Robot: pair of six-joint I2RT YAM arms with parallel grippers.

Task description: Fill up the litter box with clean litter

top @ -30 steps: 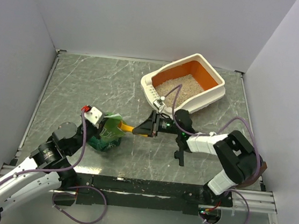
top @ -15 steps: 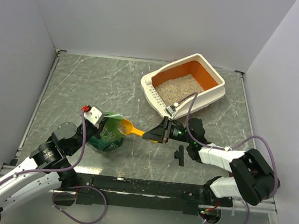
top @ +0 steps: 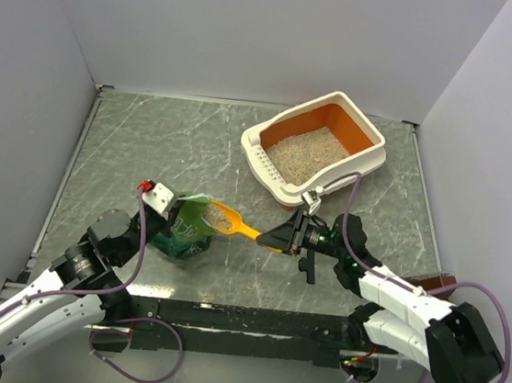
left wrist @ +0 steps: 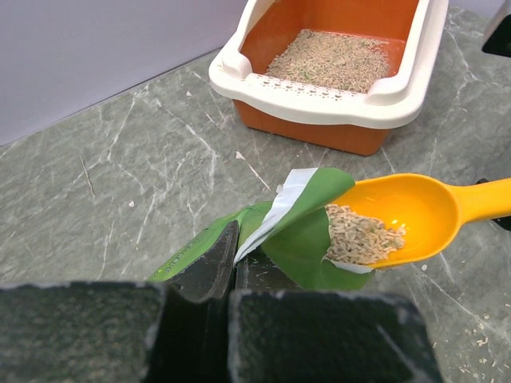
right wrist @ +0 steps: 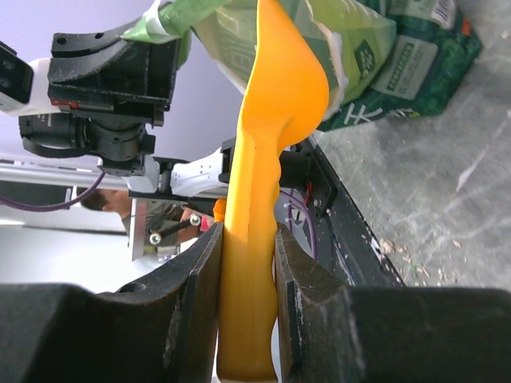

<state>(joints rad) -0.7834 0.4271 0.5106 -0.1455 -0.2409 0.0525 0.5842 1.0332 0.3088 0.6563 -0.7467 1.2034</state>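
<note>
The litter box point(top: 270, 173) point(left wrist: 403, 80), cream outside and orange inside, stands at the back right with clean litter point(top: 308, 151) point(left wrist: 335, 59) spread in it. A green bag point(top: 184, 230) point(left wrist: 299, 227) stands at the front left; my left gripper point(top: 172, 214) point(left wrist: 231, 267) is shut on its top edge. My right gripper point(top: 280, 237) point(right wrist: 246, 263) is shut on the handle of a yellow-orange scoop point(top: 231, 221) point(left wrist: 415, 211) point(right wrist: 275, 104). The scoop's bowl holds beige litter point(left wrist: 363, 235) and sits at the bag's mouth.
A small black part point(top: 307, 269) lies on the grey marbled table point(top: 150, 143) under the right arm. Loose granules point(left wrist: 471, 335) are scattered on the table near the bag. White walls close in the back and both sides.
My right gripper has drawn back to the right and toward the near edge with the scoop, so the bowl now shows loaded at the bag's mouth. The left arm has stayed still.
</note>
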